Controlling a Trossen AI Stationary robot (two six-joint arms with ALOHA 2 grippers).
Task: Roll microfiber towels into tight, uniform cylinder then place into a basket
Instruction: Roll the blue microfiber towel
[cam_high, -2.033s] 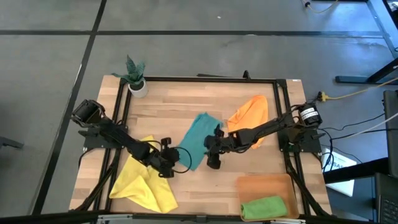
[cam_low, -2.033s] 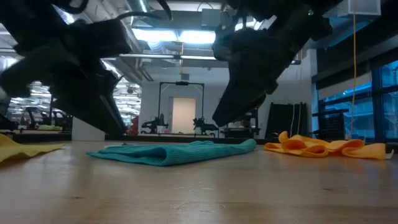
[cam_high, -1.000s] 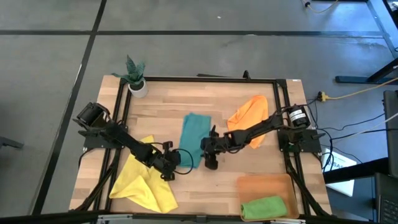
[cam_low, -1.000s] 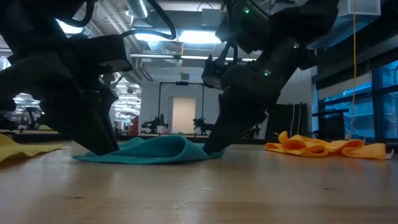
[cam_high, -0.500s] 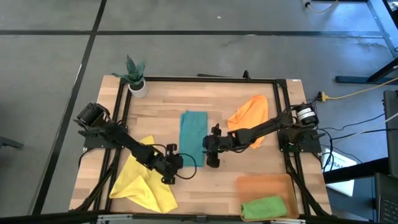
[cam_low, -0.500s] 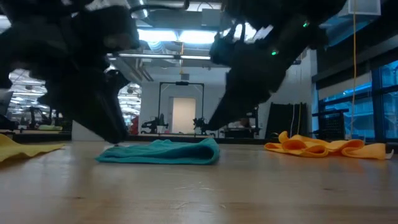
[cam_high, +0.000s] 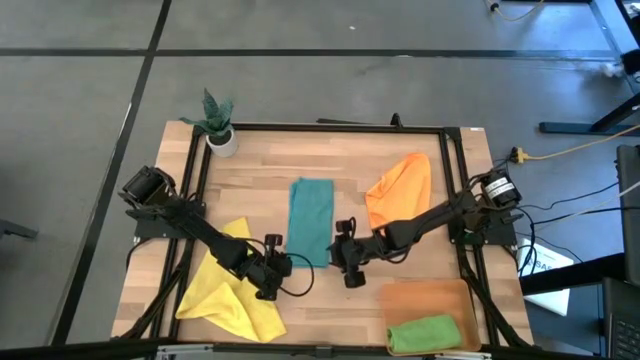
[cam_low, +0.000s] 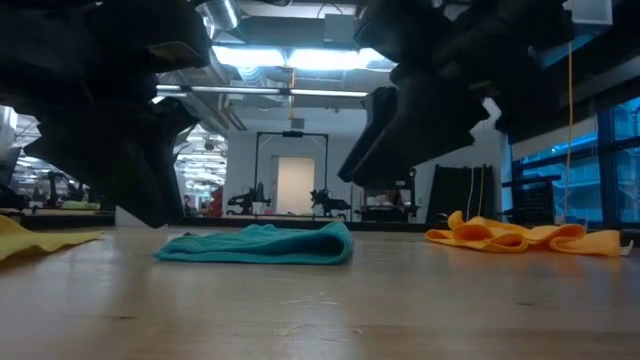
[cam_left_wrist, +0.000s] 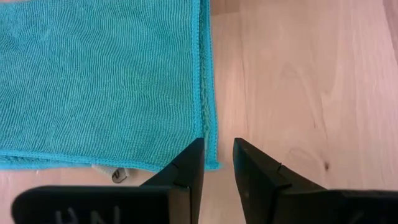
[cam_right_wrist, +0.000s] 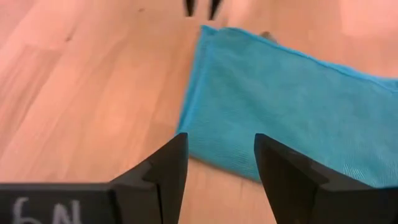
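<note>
Bare table behind teal towel (arms crowd its near end).

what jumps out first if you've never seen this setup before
The teal towel lies folded flat mid-table, with both dark arms meeting at its near end: the left gripper and right gripper sit on either side of it, fingers open and empty. Around it are bright cloths: a yellow towel at the front left, an orange towel at the back right, and a green rolled towel in the basket at the front right.
</note>
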